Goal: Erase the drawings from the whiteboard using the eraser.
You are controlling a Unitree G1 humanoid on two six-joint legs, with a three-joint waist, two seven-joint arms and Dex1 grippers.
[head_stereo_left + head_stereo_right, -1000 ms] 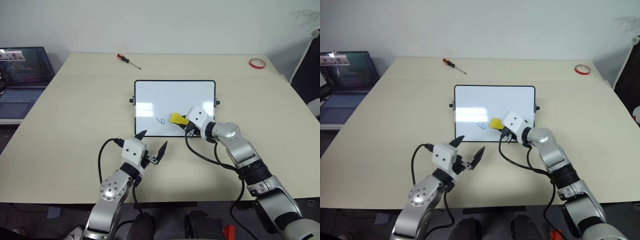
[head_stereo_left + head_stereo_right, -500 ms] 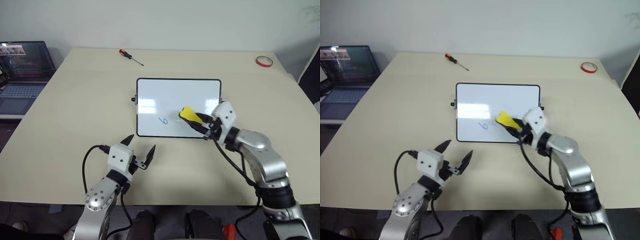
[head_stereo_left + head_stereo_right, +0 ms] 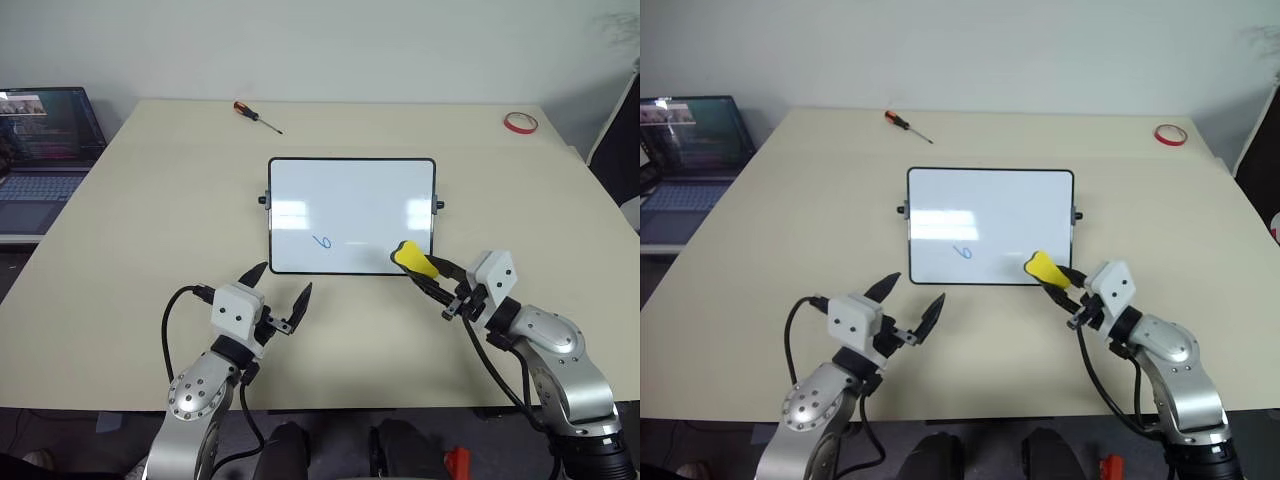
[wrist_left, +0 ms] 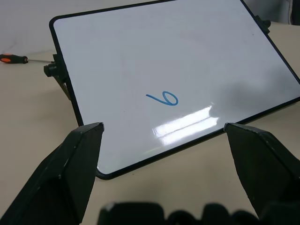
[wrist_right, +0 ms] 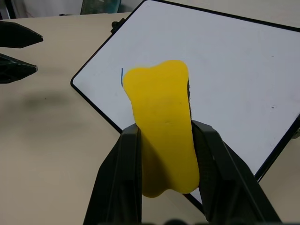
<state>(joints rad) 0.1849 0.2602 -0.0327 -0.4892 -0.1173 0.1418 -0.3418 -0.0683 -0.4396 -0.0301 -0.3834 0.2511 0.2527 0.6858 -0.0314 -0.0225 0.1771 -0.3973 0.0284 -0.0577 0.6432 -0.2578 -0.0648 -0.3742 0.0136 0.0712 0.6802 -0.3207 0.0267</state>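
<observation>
From my head cameras, my right gripper [image 3: 443, 286] is clenched on the eraser [image 3: 412, 259], whose yellow end hangs at the whiteboard's [image 3: 350, 190] near right corner; whether it touches the board I cannot tell. My left gripper [image 3: 277, 291] hovers with its fingers spread and nothing between them, above the table [image 3: 150, 220] just in front of the board's near left corner. One small blue loop is what I can see of the drawings [image 3: 322, 242], low on the board's left half. A screwdriver [image 3: 256, 116] lies beyond the board, a red tape ring [image 3: 517, 122] at the far right corner, a laptop [image 3: 45, 135] off to my left.

From my left wrist, the spread fingertips [image 4: 84, 140] frame the board's near edge, the blue loop between them, farther off.

From my right wrist, both fingers [image 5: 126, 164] squeeze the eraser's sides, and it stands over the board's edge, with a blue line peeking out beside it.
</observation>
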